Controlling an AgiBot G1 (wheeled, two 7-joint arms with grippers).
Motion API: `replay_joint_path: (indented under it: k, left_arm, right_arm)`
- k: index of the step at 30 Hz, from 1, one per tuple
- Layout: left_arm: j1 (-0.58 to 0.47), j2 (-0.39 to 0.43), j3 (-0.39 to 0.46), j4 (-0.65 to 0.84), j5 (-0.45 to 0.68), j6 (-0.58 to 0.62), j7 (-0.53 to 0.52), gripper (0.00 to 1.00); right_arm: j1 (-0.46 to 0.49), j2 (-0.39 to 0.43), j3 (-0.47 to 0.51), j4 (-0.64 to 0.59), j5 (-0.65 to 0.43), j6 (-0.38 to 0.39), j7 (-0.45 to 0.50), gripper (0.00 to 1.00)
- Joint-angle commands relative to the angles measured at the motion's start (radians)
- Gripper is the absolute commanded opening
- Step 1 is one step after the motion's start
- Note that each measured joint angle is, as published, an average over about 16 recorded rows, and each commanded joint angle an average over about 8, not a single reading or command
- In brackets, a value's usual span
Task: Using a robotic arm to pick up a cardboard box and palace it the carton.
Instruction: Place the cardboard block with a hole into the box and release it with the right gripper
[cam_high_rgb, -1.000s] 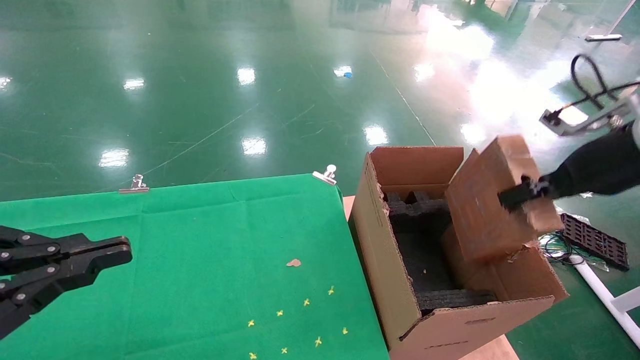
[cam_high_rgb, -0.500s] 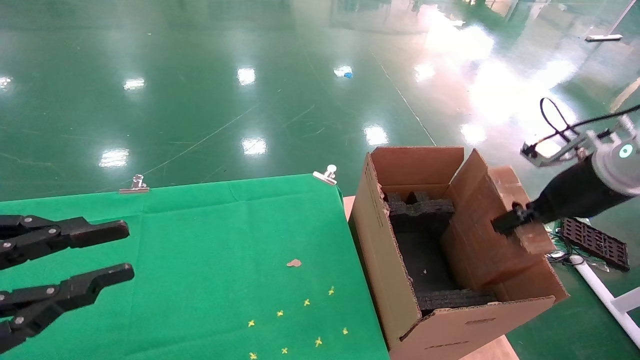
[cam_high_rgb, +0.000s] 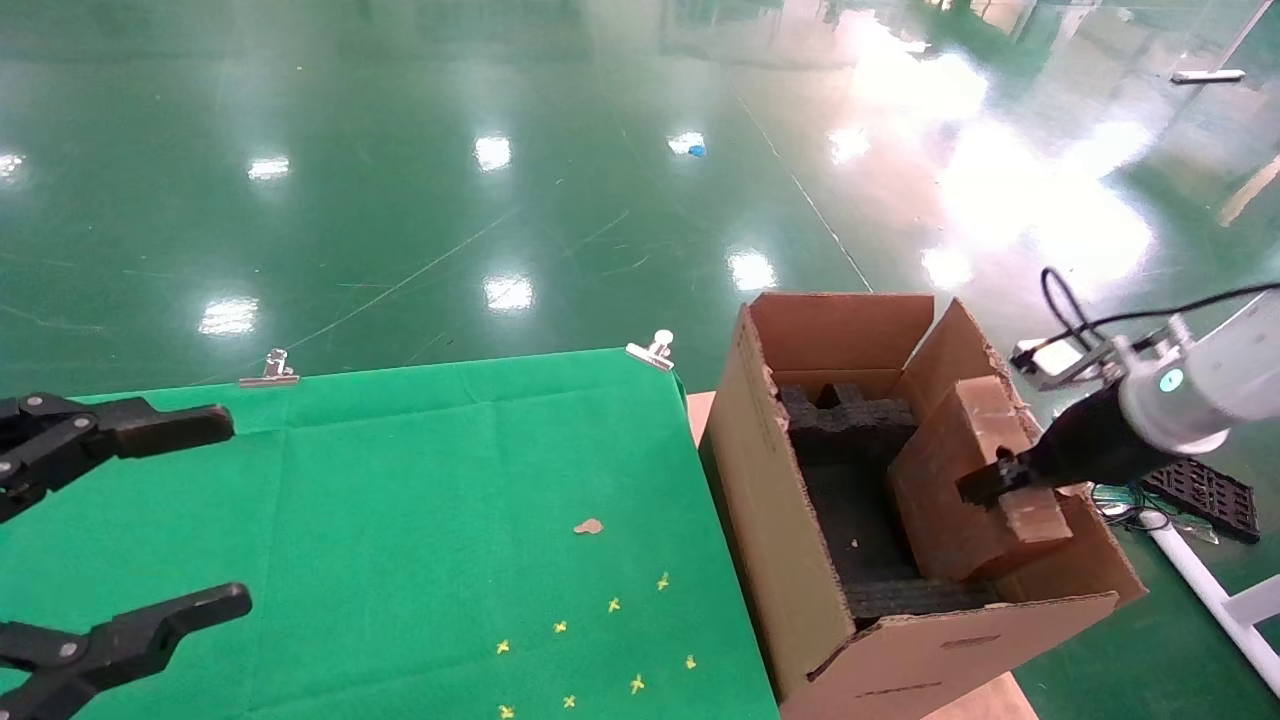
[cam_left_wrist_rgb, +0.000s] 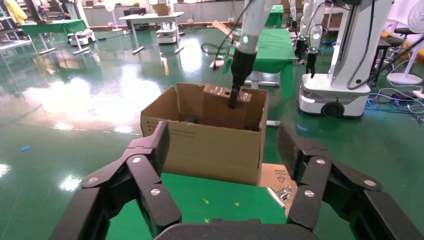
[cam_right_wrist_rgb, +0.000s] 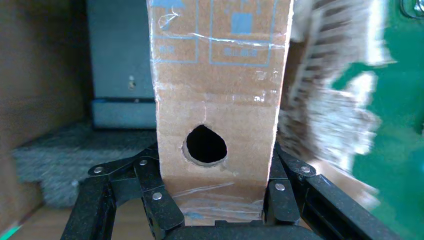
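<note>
I count one green-cloth-covered bench (cam_high_rgb: 400, 480), and just beside its right edge one large brown corrugated carton (cam_high_rgb: 770, 540) lined with black foam, its flaps standing up. My one white-jointed robotic arm with a green-lit ring (cam_high_rgb: 1180, 395) reaches over the carton from the right; its right gripper (cam_right_wrist_rgb: 214, 200) has its fingers clamped on the one slim taped brown cardboard box with a round hole (cam_right_wrist_rgb: 220, 100), which sits tilted partway inside the carton. My left gripper (cam_high_rgb: 150, 520) hangs over the bench's left side, its fingers spread wide apart. Two metal clips (cam_high_rgb: 268, 370) pin the cloth's far edge.
</note>
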Motion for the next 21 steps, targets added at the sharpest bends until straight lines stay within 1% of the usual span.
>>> replay_joint_path:
  k: [1,7,12,13,17,20,21]
  left_arm:
    - [0.0,0.0,0.0,0.0,0.0,0.0,0.0,1.0]
    - [0.0,0.0,0.0,0.0,0.0,0.0,0.0,1.0]
    - [0.0,0.0,0.001,0.0,-0.001,0.0,0.0,1.0]
    - [0.0,0.0,0.001,0.0,-0.001,0.0,0.0,1.0]
    - [0.0,0.0,0.001,0.0,-0.001,0.0,0.001,1.0]
    - [0.0,-0.001,0.001,0.0,-0.001,-0.001,0.001,1.0]
    - [0.0,-0.001,0.001,0.0,-0.001,-0.001,0.001,1.0]
  right_arm:
    - [-0.038,-0.009,0.0,-0.016,0.006,0.038,-0.006,0.0]
    - [-0.145,-0.031,0.027,-0.036,0.065,0.149,-0.068,0.0]
    - [-0.212,-0.062,0.038,-0.057,0.088,0.222,-0.137,0.0]
    - [-0.22,-0.067,0.04,-0.061,0.09,0.233,-0.153,0.04]
    - [-0.23,-0.083,0.044,-0.076,0.093,0.249,-0.21,0.54]
    - [-0.224,-0.089,0.047,-0.091,0.098,0.237,-0.236,0.91]
    - [-0.222,-0.092,0.047,-0.098,0.098,0.231,-0.242,1.0]
